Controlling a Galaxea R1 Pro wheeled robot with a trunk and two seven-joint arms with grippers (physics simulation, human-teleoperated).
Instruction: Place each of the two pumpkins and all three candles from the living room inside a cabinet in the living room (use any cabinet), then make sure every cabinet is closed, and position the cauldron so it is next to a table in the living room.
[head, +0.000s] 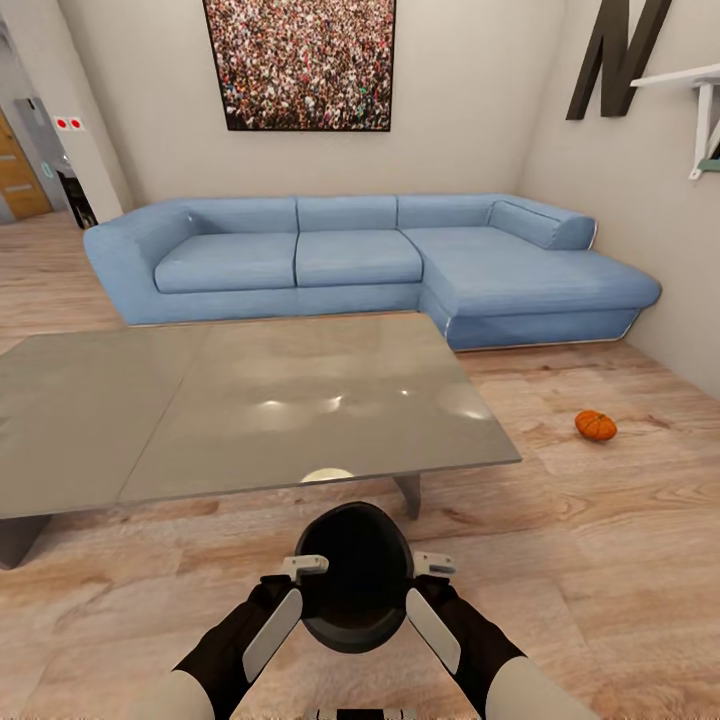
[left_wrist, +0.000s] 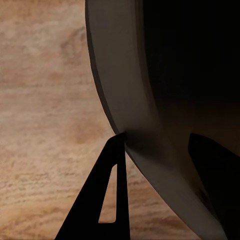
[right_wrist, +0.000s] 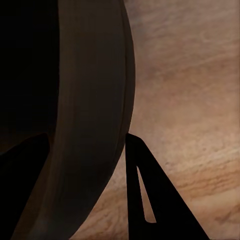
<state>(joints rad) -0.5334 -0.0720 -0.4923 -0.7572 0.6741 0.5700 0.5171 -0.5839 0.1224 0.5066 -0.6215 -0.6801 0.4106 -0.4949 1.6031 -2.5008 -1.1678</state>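
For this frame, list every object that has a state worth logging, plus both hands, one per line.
cauldron: upright, mouth open, held off the floor between both hands, in front of the table.
left hand: shut on the cauldron rim, one finger outside the wall and one inside.
right hand: shut on the cauldron rim at the opposite side.
pumpkin: lying loose on the wood floor, right of the table, not stowed.
table: standing, top bare.

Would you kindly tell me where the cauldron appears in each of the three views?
Head view: cauldron low centre, between both claws, near the grey table.
Left wrist view: its dark wall, rim gripped.
Right wrist view: its wall, rim gripped.
Shared landmark: wooden floor.
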